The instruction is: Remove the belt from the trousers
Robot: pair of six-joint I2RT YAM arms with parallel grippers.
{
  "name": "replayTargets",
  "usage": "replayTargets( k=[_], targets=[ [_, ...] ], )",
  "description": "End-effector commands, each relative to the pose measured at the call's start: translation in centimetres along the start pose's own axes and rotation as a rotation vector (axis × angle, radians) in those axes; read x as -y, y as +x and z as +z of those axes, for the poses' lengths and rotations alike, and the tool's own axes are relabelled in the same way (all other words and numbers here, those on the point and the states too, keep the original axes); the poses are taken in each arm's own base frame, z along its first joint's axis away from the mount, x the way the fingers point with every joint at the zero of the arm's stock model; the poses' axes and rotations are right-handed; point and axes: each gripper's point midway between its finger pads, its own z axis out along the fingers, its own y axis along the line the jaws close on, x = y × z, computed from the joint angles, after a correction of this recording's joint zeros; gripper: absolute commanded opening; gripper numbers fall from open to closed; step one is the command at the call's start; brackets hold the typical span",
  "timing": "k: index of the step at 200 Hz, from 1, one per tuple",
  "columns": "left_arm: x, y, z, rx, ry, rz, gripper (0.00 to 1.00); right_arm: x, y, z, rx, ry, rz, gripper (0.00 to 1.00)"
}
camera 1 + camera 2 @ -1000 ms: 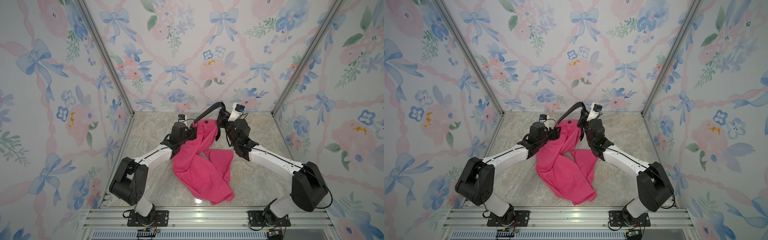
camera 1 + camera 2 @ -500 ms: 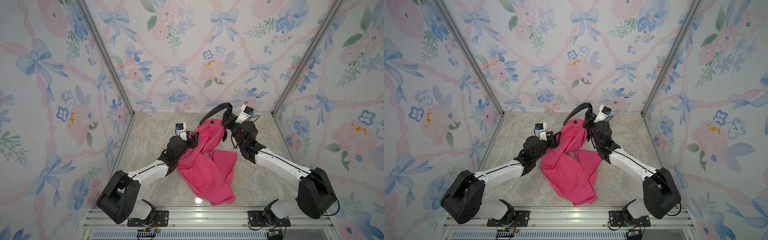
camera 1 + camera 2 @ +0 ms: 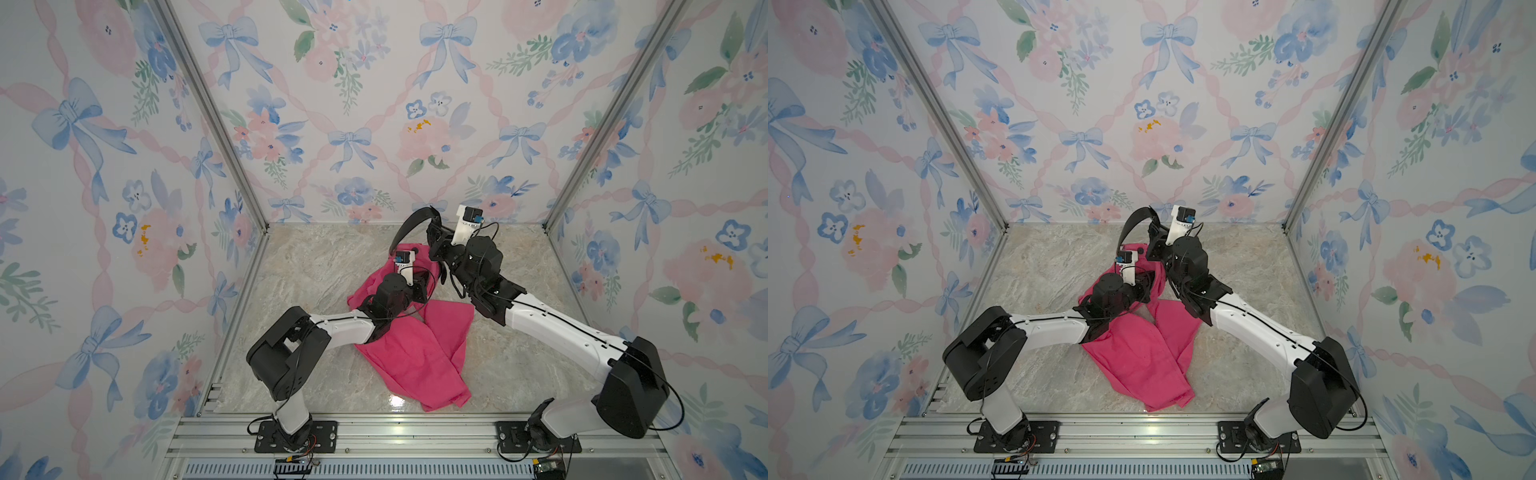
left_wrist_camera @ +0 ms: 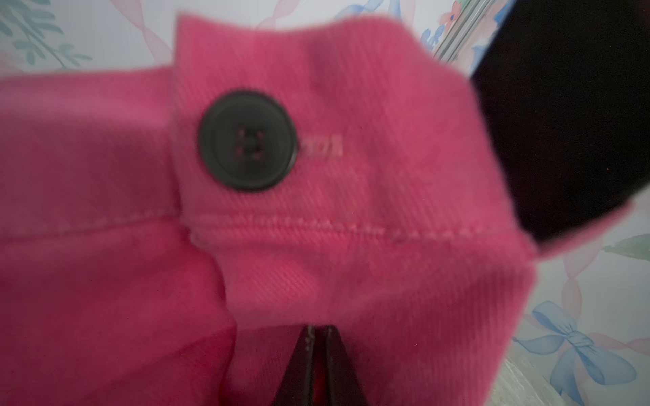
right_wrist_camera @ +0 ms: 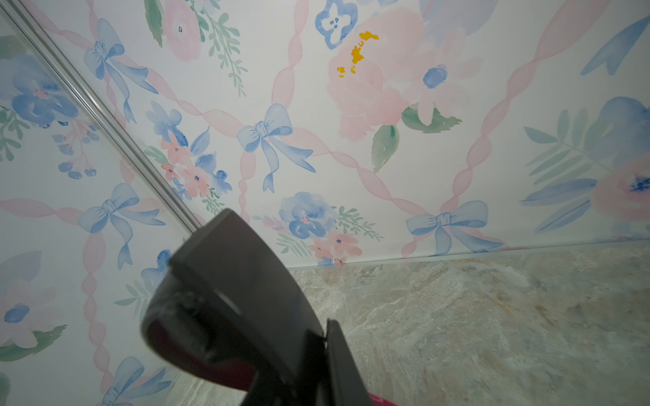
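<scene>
Change: your left fingers (image 4: 299, 372) have slid along the waistband to the waist button (image 4: 248, 140) and almost closed within the last second. Your right arm has barely shifted.
Left fingers: pressed almost together just beside the button, across the waistband seam from it, with nothing held between them.
Right fingers (image 5: 341, 372): pinching the belt (image 5: 228, 298), raised above the button on its back-wall side.
Belt: in both top views (image 3: 409, 224) (image 3: 1133, 220) it arches from your right fingers down to the waistband near the button. Your left wrist view shows a blurred black strap (image 4: 562, 123) coming out of the waistband edge near the button.
Trousers (image 3: 415, 353): the waist is bunched up around the button. The legs trail away from the button toward the front rail and lie flat on the counter (image 3: 332, 266).
</scene>
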Motion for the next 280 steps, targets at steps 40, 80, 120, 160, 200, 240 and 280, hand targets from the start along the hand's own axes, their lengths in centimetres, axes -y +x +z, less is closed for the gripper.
replayTargets(
  k=[40, 80, 120, 160, 200, 240, 280],
  targets=[
    [-3.2, 7.7, -1.8, -0.147, -0.116, -0.011, 0.16, -1.1, -0.5, -0.2, -0.010, -0.008, -0.085, 0.00],
    [-1.9, -0.5, -7.3, 0.055, -0.112, 0.173, 0.45, 0.5, 2.2, -1.4, -0.089, 0.018, -0.174, 0.00],
    [1.2, -10.1, -10.0, 0.284, -0.135, 0.396, 0.78, 1.0, 3.9, -2.8, -0.143, 0.016, -0.240, 0.00],
    [1.7, -13.8, -6.8, 0.325, -0.154, 0.446, 0.83, 1.1, 4.2, -4.0, -0.177, -0.003, -0.283, 0.00],
    [-0.8, -19.5, -4.6, 0.376, -0.167, 0.404, 0.61, 1.3, 3.9, -5.0, -0.181, -0.011, -0.341, 0.00],
    [3.0, -31.4, -8.6, 0.499, -0.114, 0.560, 0.00, 0.0, 0.5, -2.6, -0.151, -0.026, -0.389, 0.00],
    [6.1, -35.6, -10.5, 0.386, -0.132, 0.715, 0.00, -3.0, 0.2, 1.3, -0.149, -0.110, -0.402, 0.00]
  ],
)
